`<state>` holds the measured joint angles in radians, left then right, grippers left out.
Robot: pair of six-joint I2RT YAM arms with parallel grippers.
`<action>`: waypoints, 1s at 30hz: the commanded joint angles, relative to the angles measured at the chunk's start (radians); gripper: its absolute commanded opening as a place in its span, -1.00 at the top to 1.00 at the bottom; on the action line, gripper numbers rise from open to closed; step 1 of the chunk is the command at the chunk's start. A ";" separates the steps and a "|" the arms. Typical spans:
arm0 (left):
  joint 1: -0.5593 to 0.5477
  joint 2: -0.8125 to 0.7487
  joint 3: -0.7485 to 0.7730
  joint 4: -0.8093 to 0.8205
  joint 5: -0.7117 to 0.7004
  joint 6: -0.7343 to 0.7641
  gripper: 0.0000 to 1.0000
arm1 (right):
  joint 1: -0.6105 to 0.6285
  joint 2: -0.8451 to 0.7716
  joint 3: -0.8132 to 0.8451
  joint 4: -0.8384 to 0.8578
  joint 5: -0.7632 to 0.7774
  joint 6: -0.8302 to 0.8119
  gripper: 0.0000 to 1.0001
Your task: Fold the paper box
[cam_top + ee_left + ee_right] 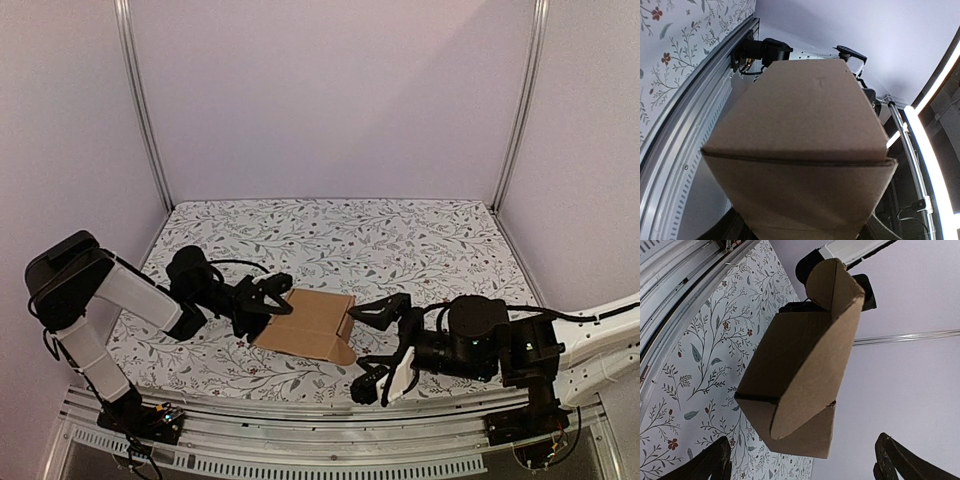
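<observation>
Plain brown half-folded paper box [308,325], rounded flap [827,282] sticking out, left gripper [280,298] clamping it, right gripper [362,348] gaping apart.

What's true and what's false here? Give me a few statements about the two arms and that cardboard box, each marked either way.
1. The left pincer grips the paper box at one edge. True.
2. The right pincer is clamped on the box. False: its jaws stand wide open beside the box, with nothing between them.
3. The table has a plain white cover. False: the cover is printed with leaves and small flowers.
4. A rounded flap shows on the box. True.
</observation>
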<state>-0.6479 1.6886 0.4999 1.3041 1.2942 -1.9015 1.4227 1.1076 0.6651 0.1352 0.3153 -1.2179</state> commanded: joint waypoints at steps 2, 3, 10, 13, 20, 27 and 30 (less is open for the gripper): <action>-0.026 -0.056 -0.002 0.221 0.031 -0.007 0.20 | 0.037 0.042 0.021 0.098 0.073 -0.175 -0.98; -0.032 -0.061 0.000 0.220 0.032 -0.007 0.20 | 0.043 0.055 0.020 0.118 0.076 -0.179 -0.98; -0.058 -0.083 0.003 0.221 0.035 0.001 0.21 | 0.078 0.102 0.012 0.255 0.093 -0.240 -0.98; -0.067 -0.086 0.003 0.220 0.037 0.007 0.22 | 0.083 0.123 0.012 0.296 0.106 -0.248 -0.95; -0.085 -0.101 0.009 0.221 0.040 0.005 0.23 | 0.085 0.130 0.010 0.299 0.110 -0.253 -0.69; -0.095 -0.099 0.011 0.221 0.039 0.004 0.23 | 0.086 0.112 0.012 0.294 0.125 -0.246 -0.48; -0.100 -0.092 0.012 0.221 0.040 0.004 0.22 | 0.086 0.113 0.019 0.286 0.130 -0.241 -0.37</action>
<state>-0.7116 1.5990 0.5003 1.3323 1.3125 -1.9045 1.5055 1.2316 0.6651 0.3790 0.4179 -1.4635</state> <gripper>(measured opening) 0.588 0.715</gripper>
